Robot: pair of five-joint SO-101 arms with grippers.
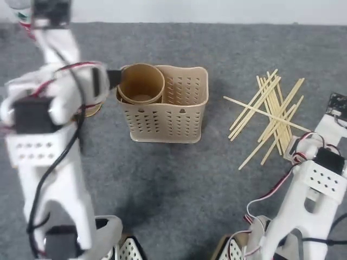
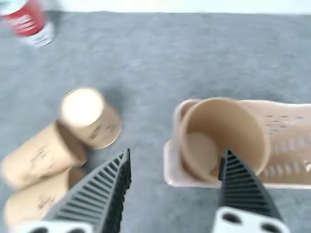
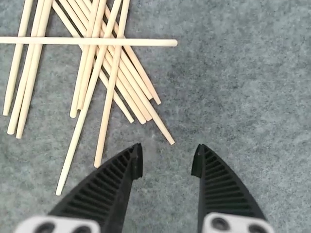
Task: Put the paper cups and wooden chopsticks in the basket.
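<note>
Your left hand (image 2: pixel 177 154) is open and holds nothing, its tips on either side of the 9 o'clock corner of the basket (image 1: pixel 168 122), where one paper cup (image 1: pixel 142 84) already stands upright inside. Three more cups (image 2: pixel 90 119) are on the grey surface (image 1: pixel 190 184), two on their sides and one upside down, touching one another, at about 9 o'clock from the basket, so I judge the step in hand to be fetching the next of them. Take the one nearest the basket first. Come down across its body rather than over its rim, and close gently enough that the paper does not crush. It will likely tip if you nudge it, and may push its neighbours. Lift clear of the basket wall before you cross, then nest it in the standing cup or set it beside it. Your right hand (image 3: pixel 168 146) is also open and empty, poised over bare surface just off the near ends of the chopsticks (image 3: pixel 97 73), which lie in a loose crossed pile at 3 o'clock from the basket. Hold it off until the left arm is out of the way.
</note>
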